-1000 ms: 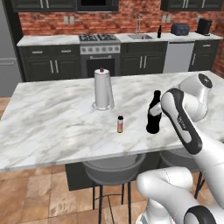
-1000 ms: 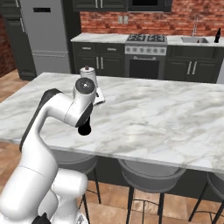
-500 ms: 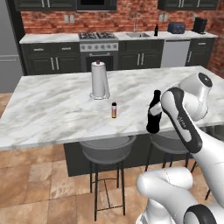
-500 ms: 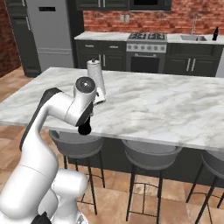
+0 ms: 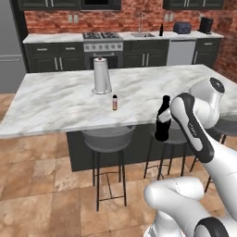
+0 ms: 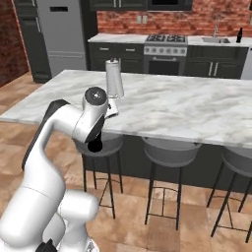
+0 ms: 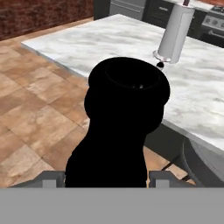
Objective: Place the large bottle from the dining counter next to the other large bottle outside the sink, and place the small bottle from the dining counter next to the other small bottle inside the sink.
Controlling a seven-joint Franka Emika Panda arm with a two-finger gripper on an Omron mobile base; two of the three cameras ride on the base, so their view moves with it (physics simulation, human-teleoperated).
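Large bottle (image 5: 162, 119), black, no legible label: clamped in gripper (image 7: 107, 177), off the dining counter (image 5: 55, 104) near edge. Small bottle (image 5: 115, 102): upright on counter, near paper towel roll (image 5: 102, 75).

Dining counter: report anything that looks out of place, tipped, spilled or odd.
Nothing is spilled or tipped. The paper towel roll and the small bottle stand upright on the dining counter. The one oddity: the large bottle is off the counter, upright in the gripper beyond the counter's edge, above the stools.
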